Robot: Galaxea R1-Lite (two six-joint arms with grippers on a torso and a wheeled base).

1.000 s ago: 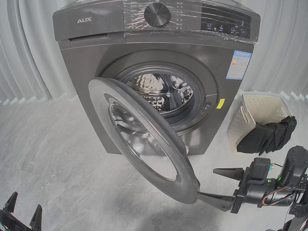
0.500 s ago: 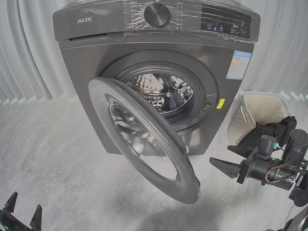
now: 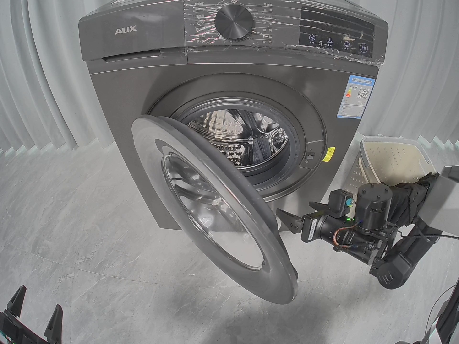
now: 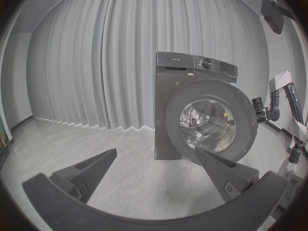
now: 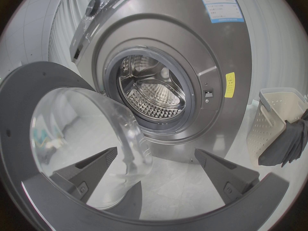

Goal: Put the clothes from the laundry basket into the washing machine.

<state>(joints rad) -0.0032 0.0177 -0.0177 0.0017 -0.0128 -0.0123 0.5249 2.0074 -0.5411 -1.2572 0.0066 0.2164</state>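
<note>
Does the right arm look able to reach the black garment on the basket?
Probably yes: the right pincer is beside the basket, nothing between it and the garment, but it points toward the door and must turn.

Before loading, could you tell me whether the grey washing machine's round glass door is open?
Open: the round glass door stands swung outward, and the shiny perforated steel drum shows behind it.

I see bright, even, diffuse light from overhead, no hard shadows. There's just a soft dark patch on the floor (image 3: pixel 224 323) under the open door (image 3: pixel 282 275), near right. Glare spots show in the drum (image 3: pixel 222 123), on the plastic film (image 3: pixel 210 10) over the panel and on the door glass (image 5: pixel 96 125). Both wrist views bow heavily at the edges, corners black, and the curtain (image 4: pixel 96 64) folds curve.
</note>
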